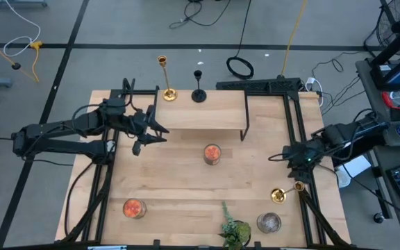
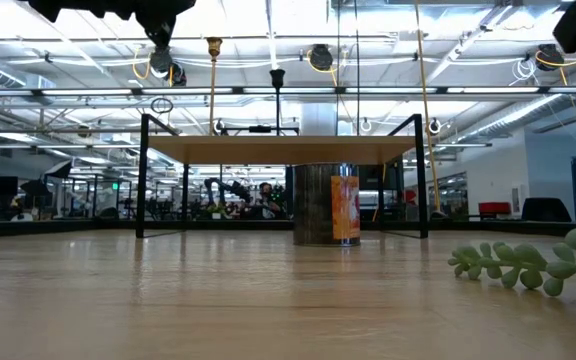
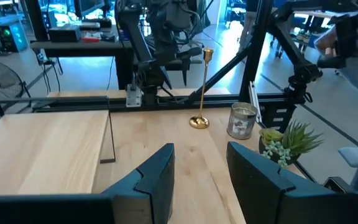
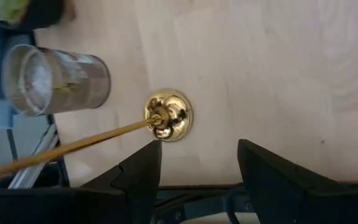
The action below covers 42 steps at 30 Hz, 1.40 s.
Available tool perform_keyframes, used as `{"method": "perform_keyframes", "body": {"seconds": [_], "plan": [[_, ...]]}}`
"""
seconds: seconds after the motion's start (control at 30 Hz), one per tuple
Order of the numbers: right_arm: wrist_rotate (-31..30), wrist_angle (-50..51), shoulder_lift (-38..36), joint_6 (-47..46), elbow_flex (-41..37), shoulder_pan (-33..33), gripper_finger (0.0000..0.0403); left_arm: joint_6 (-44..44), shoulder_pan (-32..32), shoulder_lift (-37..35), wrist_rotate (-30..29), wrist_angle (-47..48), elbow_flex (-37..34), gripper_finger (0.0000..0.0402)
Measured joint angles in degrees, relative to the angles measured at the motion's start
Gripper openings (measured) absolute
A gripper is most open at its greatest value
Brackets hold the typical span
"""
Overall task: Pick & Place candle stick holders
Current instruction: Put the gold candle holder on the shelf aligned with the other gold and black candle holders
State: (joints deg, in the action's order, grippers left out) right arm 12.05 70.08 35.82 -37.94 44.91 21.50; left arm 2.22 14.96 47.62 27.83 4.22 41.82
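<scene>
One gold candlestick holder (image 1: 167, 93) and a shorter black one (image 1: 198, 95) stand upright on their round bases on the raised wooden shelf (image 1: 207, 114) at the far side. They also show in the low view, the gold holder (image 2: 212, 90) and the black holder (image 2: 277, 100). A second gold holder (image 1: 278, 196) stands on its base on the table at the near right; it also shows in both wrist views (image 3: 199, 121) (image 4: 169, 116). My left gripper (image 1: 162, 130) is open and empty, in the air by the shelf's left near corner. My right gripper (image 1: 285, 158) (image 4: 197, 168) is open and empty, above and beyond that second gold holder.
A jar candle with orange filling (image 1: 212, 154) stands mid-table and another (image 1: 134, 208) at the near left. A grey-filled jar (image 1: 269, 222) and a small green plant (image 1: 233, 232) stand near the front right, close to the gold holder. Black frame rails (image 1: 304, 139) line the table's sides.
</scene>
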Motion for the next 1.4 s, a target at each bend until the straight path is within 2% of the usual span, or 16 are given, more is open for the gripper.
{"method": "perform_keyframes", "body": {"seconds": [0.1, 0.27, 0.4, 0.77, 1.0, 1.23, 1.4], "plan": [[-0.3, 0.09, -3.21, 2.36, 0.0, 0.0, 0.021, 0.02, 0.0, 0.0, 0.0, -0.05, 0.0, 0.0152], [-4.42, 2.71, -7.98, 2.74, 0.0, 0.0, 0.021, 0.03, 0.0, 0.0, -0.94, -0.08, 0.0, 0.0152], [-1.64, 6.17, -11.19, 4.2, 0.0, 0.0, 0.021, -0.52, 0.0, 0.0, -0.96, -0.04, 0.0, 0.0152], [0.65, -0.36, -13.88, 10.36, 0.0, 0.0, 0.021, -1.33, -0.02, 0.0, -1.48, -0.04, 0.0, 0.0152], [13.07, -5.6, -13.93, 13.5, 0.0, 0.0, 0.021, -1.46, -0.01, 0.0, -3.91, 0.23, 0.0, 0.0152], [14.1, -13.35, -13.97, 15.15, -4.24, 0.0, 0.021, -2.12, -0.02, 0.0, -3.91, 0.25, 0.0, 0.0152], [21.33, -18.83, -13.97, 14.44, -12.02, 0.0, 0.021, -2.34, 0.0, 0.0, -3.91, 0.25, 0.0, 0.0152]]}}
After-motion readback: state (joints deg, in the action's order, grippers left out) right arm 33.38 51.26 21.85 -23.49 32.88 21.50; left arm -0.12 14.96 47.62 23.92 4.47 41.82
